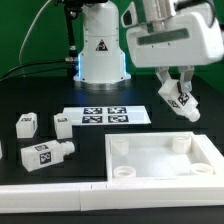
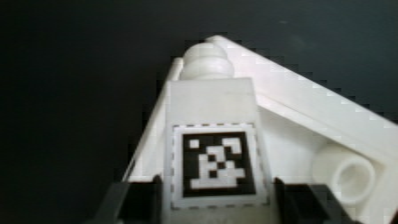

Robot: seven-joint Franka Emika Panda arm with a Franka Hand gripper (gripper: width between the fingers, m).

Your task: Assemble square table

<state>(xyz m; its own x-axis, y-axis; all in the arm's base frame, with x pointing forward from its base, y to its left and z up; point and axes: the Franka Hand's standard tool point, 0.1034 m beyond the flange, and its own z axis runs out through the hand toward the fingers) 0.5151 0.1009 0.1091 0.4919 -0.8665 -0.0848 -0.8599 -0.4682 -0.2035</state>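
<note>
The white square plate (image 1: 160,172) lies flat on the black table at the exterior view's lower right, its round corner sockets facing up. My gripper (image 1: 176,92) is shut on one white tagged leg (image 1: 183,103) and holds it in the air above the plate's far right corner. In the wrist view the leg (image 2: 217,140) sits between my dark fingers (image 2: 125,205), its rounded tip pointing away over the plate's edge (image 2: 329,125). A socket (image 2: 356,180) shows beside it. Three more legs lie at the exterior view's left: one (image 1: 25,124), another (image 1: 61,124) and a third (image 1: 47,153).
The marker board (image 1: 105,115) lies flat between the robot base (image 1: 100,50) and the plate. A long white border rail (image 1: 60,195) runs along the near edge of the table.
</note>
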